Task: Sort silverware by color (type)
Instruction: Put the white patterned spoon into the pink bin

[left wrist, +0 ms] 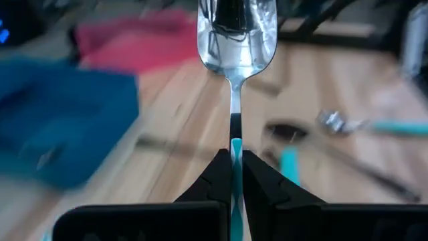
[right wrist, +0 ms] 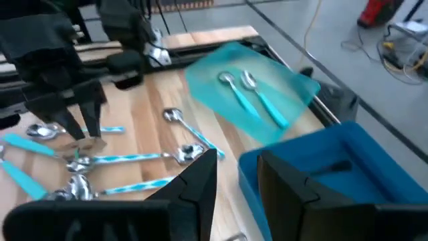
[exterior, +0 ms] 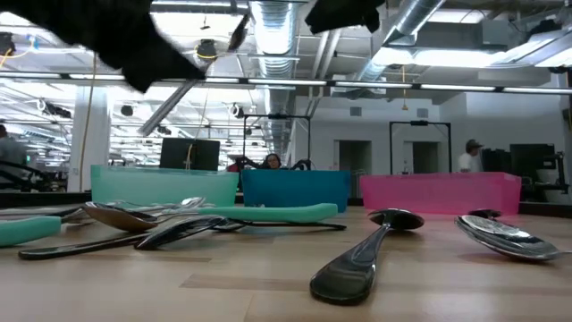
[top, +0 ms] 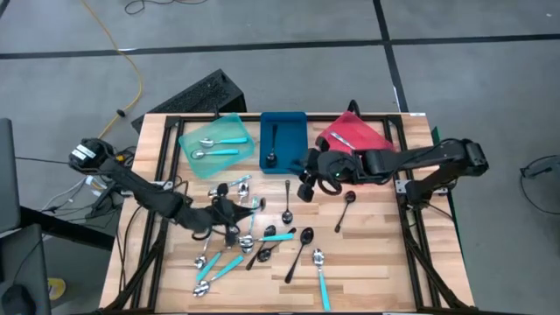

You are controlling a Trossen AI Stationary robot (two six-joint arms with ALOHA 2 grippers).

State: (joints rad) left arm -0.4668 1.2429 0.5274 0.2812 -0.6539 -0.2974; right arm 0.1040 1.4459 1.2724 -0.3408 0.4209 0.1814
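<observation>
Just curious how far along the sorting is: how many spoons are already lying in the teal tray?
2. Both lie side by side in the teal tray at the table's back left: one spoon nearer the back edge, the other spoon just in front of it.

The teal-handled spoon point(left wrist: 235, 40) loses its handle between the left gripper point(left wrist: 234, 175) fingers, its bowl clipped by the frame edge. Blurred behind: blue tray point(left wrist: 63, 124), possibly red tray point(left wrist: 134, 40).
</observation>
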